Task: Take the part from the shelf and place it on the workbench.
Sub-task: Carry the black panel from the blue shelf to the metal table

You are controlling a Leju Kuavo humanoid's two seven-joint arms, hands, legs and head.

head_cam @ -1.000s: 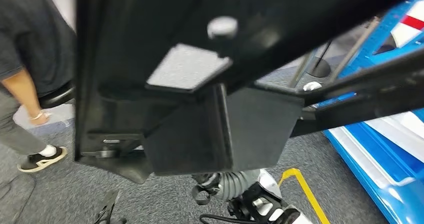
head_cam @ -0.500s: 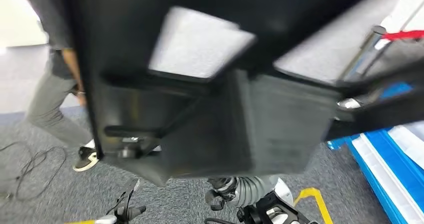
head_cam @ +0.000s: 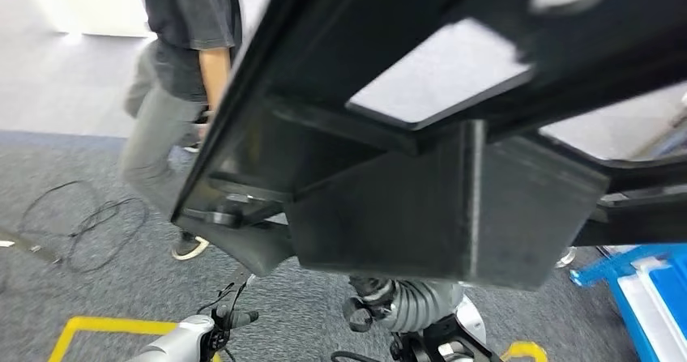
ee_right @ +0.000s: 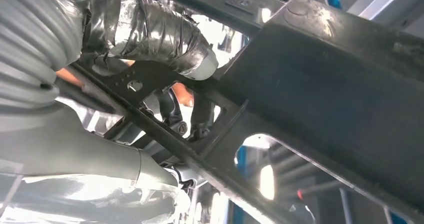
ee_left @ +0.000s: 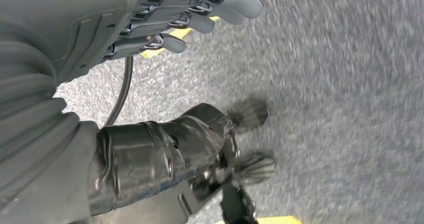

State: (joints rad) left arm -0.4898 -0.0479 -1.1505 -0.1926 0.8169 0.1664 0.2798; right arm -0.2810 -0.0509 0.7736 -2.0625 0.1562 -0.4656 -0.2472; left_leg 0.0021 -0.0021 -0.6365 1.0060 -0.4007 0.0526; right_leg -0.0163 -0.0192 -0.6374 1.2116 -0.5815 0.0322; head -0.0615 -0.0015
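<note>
Black part (head_cam: 454, 176) in right hand (ee_right: 150, 38)

The part (head_cam: 454, 176) is matt black throughout, with pale cut-outs showing through it. The floor (head_cam: 73, 313) is speckled grey carpet marked with yellow tape lines (head_cam: 89, 325). The bin (head_cam: 648, 297) is bright blue with a white inner edge. The person (head_cam: 178, 78) wears a dark grey shirt and lighter grey trousers. The left hand (ee_left: 195, 8) is grey with silver finger joints. The right hand (ee_right: 150, 28) carries shiny silver wrapping.
</note>
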